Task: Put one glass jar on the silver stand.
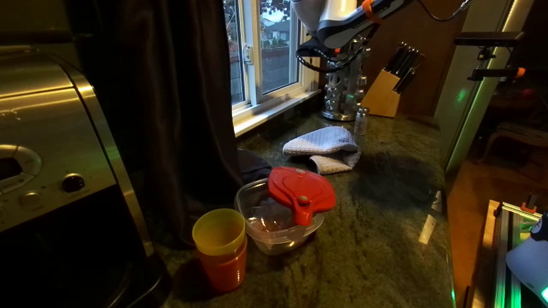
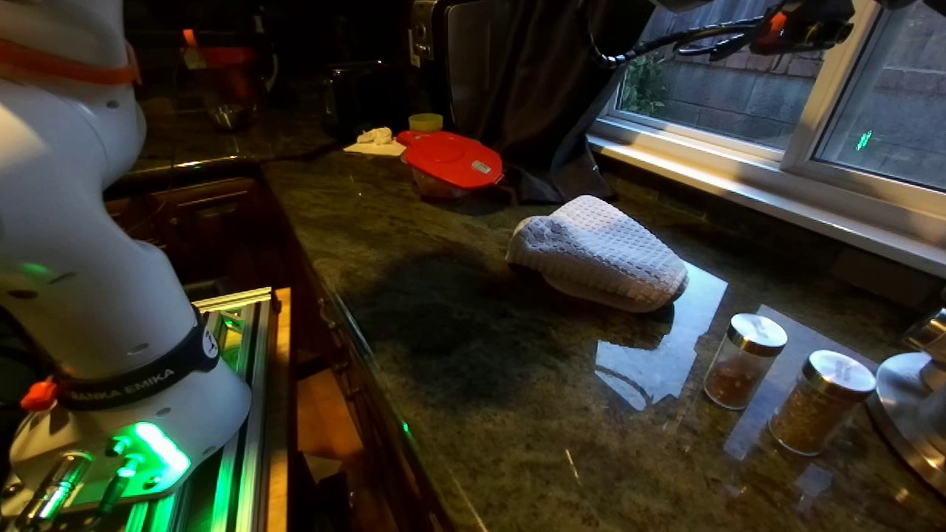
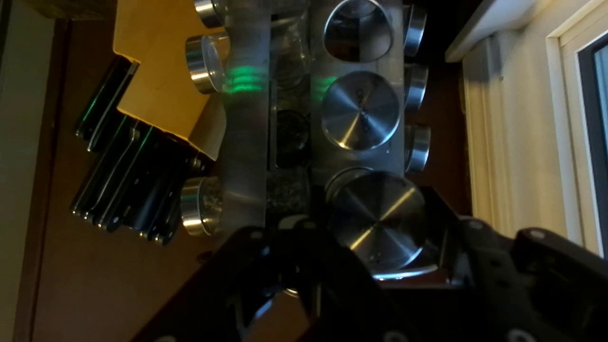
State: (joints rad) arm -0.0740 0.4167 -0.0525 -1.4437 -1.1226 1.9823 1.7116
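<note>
Silver stand (image 3: 244,137) fills the upper middle of my wrist view. Lower centre, my jaws (image 3: 380,204) look to be pinching the glass jar (image 3: 377,221) round its lid (image 3: 377,218), right in front of the stand; can't tell if it's partly in. Long axis runs away from me towards the stand, lid facing me. A round rim (image 3: 343,177) peeks out upper left of it; if that's the slot, I'd nudge that way before pushing.

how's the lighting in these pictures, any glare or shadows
In both exterior views, a dark shadow on the counter; in an exterior view, bright glare beside the towel; wrist view dim, green streaks on the silver stand, highlights across the nearest jar lid.
</note>
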